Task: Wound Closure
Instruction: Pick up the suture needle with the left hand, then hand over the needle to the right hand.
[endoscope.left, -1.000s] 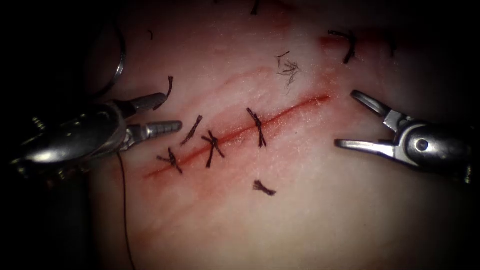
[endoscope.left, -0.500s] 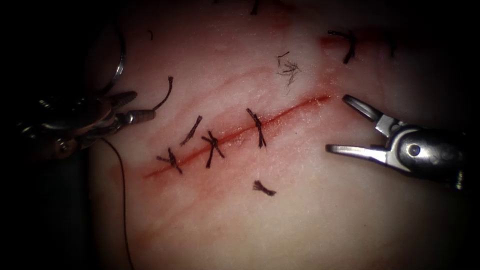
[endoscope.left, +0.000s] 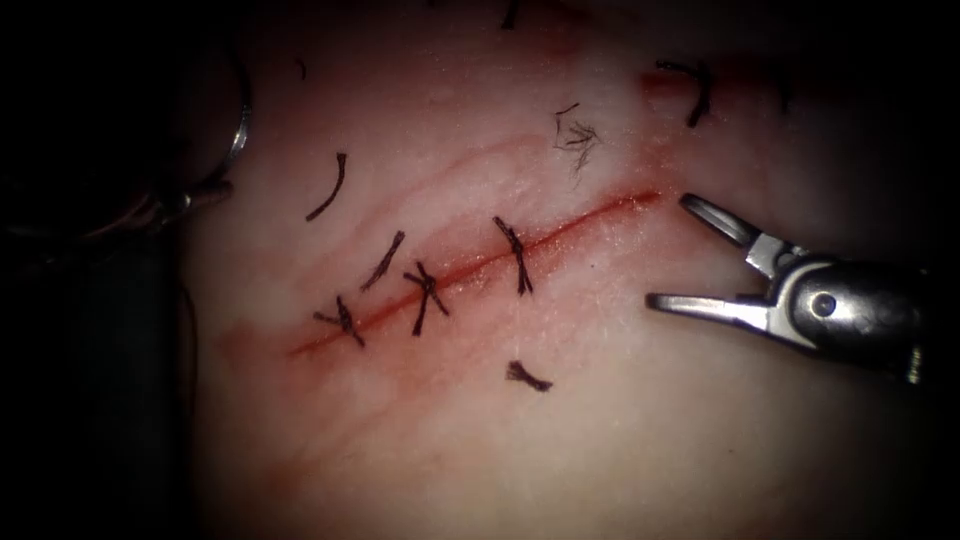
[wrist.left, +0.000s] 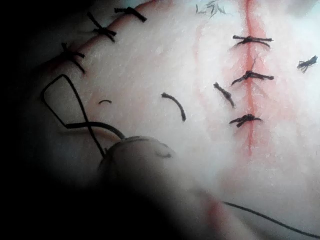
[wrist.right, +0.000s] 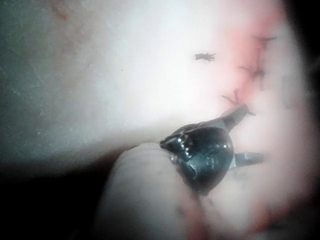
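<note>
the right tool (endoscope.left: 672, 252) is hovering just right of the cut (endoscope.left: 470, 268), jaws spread wide and gripping nothing. a short dark thread clipping is lying on the tissue (endoscope.left: 600, 440) below the cut. the left tool (endoscope.left: 195, 195) is sitting at the dark left edge; whether it is gripping anything cannot be told. the needle (endoscope.left: 240, 120) is lying beyond it at the tissue's left edge, thread (wrist.left: 75, 112) looping nearby.

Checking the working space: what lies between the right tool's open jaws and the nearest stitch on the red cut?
In the endoscope view, bare pale tissue and the unstitched red cut separate the right tool from the dark knotted stitch.
</note>
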